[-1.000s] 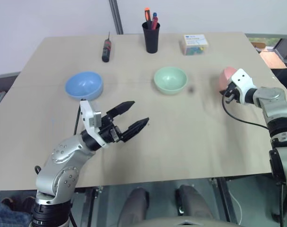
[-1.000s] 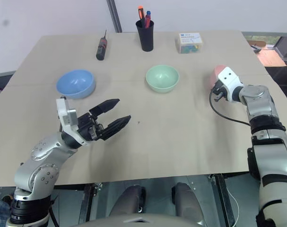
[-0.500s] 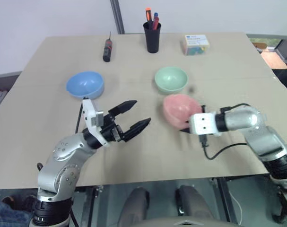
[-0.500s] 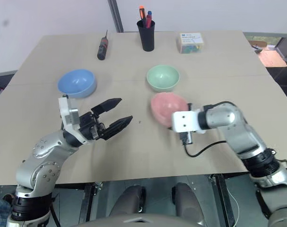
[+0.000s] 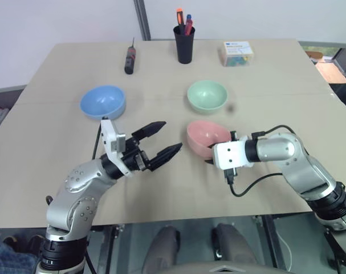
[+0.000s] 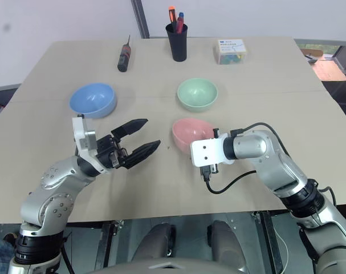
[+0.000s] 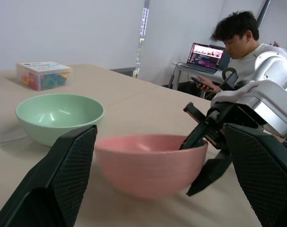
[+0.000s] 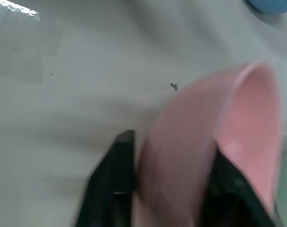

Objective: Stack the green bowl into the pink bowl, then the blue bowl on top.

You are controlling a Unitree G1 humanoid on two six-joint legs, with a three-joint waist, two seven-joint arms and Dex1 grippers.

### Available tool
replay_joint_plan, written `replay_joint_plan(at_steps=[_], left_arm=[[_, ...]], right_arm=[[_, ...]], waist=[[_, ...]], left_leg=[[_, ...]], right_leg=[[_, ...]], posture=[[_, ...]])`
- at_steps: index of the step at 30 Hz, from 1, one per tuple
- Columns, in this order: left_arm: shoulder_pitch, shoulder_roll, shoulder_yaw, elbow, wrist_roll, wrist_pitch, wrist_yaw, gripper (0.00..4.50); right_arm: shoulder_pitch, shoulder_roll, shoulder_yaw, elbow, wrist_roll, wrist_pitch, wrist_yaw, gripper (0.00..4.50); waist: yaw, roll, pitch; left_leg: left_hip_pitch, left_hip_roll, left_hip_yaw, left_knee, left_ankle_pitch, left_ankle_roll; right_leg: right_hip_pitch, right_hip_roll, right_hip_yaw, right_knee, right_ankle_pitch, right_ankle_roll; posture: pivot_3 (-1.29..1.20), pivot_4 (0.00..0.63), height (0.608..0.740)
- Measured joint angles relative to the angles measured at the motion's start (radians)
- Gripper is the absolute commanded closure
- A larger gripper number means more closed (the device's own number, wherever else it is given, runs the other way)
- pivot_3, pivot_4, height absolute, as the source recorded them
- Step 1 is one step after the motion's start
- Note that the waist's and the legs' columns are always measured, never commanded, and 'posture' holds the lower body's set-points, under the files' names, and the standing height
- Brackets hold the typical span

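Moved: since a second ago my right arm has carried the pink bowl (image 5: 207,138) from the table's far right edge in to the middle; half a second ago it was tilted up in the air, now it sits upright on the table (image 5: 58,80).
Pink bowl: mid-table, just in front of the green bowl (image 5: 207,95), apart from it.
Right pincer (image 7: 200,156): one black finger inside the bowl, the other outside against the wall, straddling the rim on the side nearest me. The fingers have begun to part; whether they still press the wall I cannot tell.
Right wrist view: the pink wall stands between my two fingers (image 8: 116,176).
Green bowl: upright, empty, behind the pink one.
Blue bowl (image 5: 102,102): upright, well to the left of the green one, empty.
Left pincer (image 5: 163,140): spread wide, holding nothing, hovering over the table just left of the pink bowl and pointing at it, touching nothing.
Back edge: a screwdriver (image 5: 128,59), a black cup of pens (image 5: 183,41), a small clear box (image 5: 237,53).
Beyond the table: a person (image 7: 238,47) looks down at a phone, an open laptop (image 7: 207,57) beside them.
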Motion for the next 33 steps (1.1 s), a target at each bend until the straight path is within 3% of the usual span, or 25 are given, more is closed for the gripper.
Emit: replay_joint_plan(at_steps=[3, 4, 9, 13, 20, 25, 33], left_arm=[[0.000, 0.000, 0.000, 0.005, 0.006, -0.002, -0.001, 0.00], [0.000, 0.000, 0.000, 0.006, 0.007, -0.003, -0.001, 0.00], [0.000, 0.000, 0.000, 0.009, 0.015, -0.004, -0.004, 0.00], [0.000, 0.000, 0.000, 0.010, 0.016, -0.005, -0.005, 0.00], [-0.016, -0.013, 0.005, 0.030, 0.014, -0.006, 0.008, 0.00], [-0.059, -0.049, 0.049, 0.059, 0.015, -0.026, 0.075, 0.00], [-0.060, -0.059, 0.079, 0.083, 0.033, -0.061, 0.112, 0.00]], right_arm=[[-0.001, 0.003, 0.000, 0.000, -0.001, 0.000, 0.001, 0.22], [-0.001, 0.004, 0.000, -0.001, -0.001, 0.000, 0.001, 0.10], [0.002, 0.019, -0.031, -0.066, 0.125, 0.141, 0.045, 0.10], [-0.021, 0.026, -0.149, -0.113, 0.308, 0.343, 0.063, 0.10], [-0.088, 0.016, -0.280, -0.073, 0.437, 0.456, 0.015, 0.10], [-0.190, 0.057, -0.276, 0.100, 0.415, 0.421, -0.076, 0.10], [-0.444, 0.168, -0.176, 0.648, 0.242, 0.146, -0.157, 0.10]], waist=[[0.000, 0.000, 0.000], [0.000, 0.000, 0.000], [0.000, 0.000, 0.000], [0.001, 0.000, 0.000], [-0.002, 0.000, 0.000], [-0.003, 0.000, 0.000], [-0.008, 0.000, 0.001]], left_leg=[[0.000, 0.000, 0.000, 0.000, 0.000, 0.000], [0.000, 0.000, 0.000, 0.000, 0.000, 0.000], [0.000, 0.000, -0.001, 0.000, -0.001, 0.002], [-0.001, 0.000, -0.001, 0.000, -0.001, 0.002], [-0.001, 0.000, -0.001, 0.000, -0.001, 0.002], [-0.001, 0.000, -0.001, 0.000, -0.001, 0.002], [-0.001, 0.000, 0.001, -0.001, 0.001, -0.002]], right_leg=[[0.000, 0.000, 0.000, 0.000, 0.000, 0.000], [0.000, 0.000, 0.000, 0.000, 0.000, 0.000], [0.000, 0.000, -0.001, 0.000, 0.000, 0.000], [0.000, -0.001, -0.001, 0.000, 0.000, 0.000], [0.000, 0.000, -0.001, -0.001, 0.000, 0.000], [0.000, 0.000, -0.001, -0.001, 0.000, 0.000], [-0.002, 0.000, 0.000, -0.002, 0.000, 0.000]], posture=[[0.00, 0.150, 0.712], [0.00, 0.150, 0.712], [0.00, 0.150, 0.712], [0.00, 0.150, 0.712], [0.00, 0.150, 0.712], [0.00, 0.150, 0.712], [0.00, 0.150, 0.712]])
